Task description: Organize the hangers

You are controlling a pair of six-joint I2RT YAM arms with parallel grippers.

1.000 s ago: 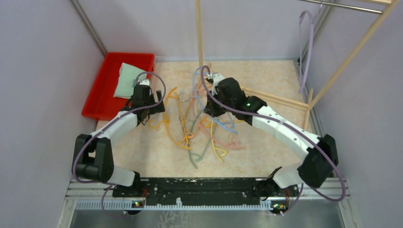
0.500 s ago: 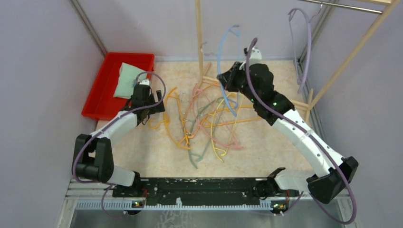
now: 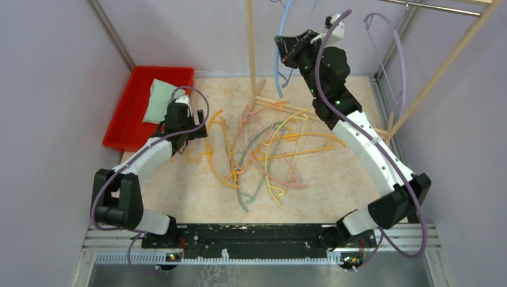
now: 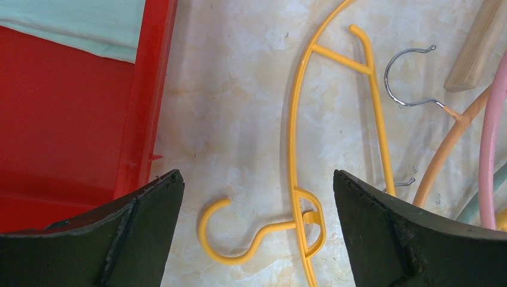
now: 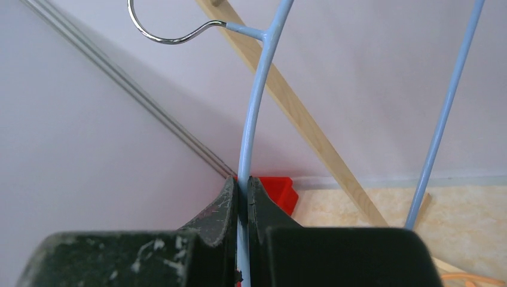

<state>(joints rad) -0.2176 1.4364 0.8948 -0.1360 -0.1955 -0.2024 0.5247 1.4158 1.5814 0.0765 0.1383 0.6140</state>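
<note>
Since the earlier frames the right arm has swung up and away from the table, carrying the blue hanger [image 3: 278, 67] from the heap to the upper back of the cell. The left arm has not shifted.

The right gripper [image 3: 289, 46] is closed tight on the blue hanger. In the right wrist view the two fingers of the right gripper [image 5: 240, 190] pinch the thin blue bar, which rises between them to a metal hook [image 5: 170, 37] that curls to the left. The hook hangs on nothing. A wooden pole [image 5: 299, 113] runs diagonally behind the blue hanger [image 5: 253, 107].

The left gripper [image 3: 190, 134] is low over the table [image 3: 191, 197], its jaws spread fully and holding nothing. In the left wrist view the left gripper [image 4: 257, 179] frames a yellow hanger [image 4: 293, 149] that lies flat between the fingers, touching neither. A red bin [image 4: 60, 149] with a green cloth [image 4: 72, 24] sits just to the left.

The pile of hangers [image 3: 263, 149] remains tangled on the table centre. One lavender hanger [image 3: 396, 57] hangs from the metal rail [image 3: 442, 8] at upper right.
</note>
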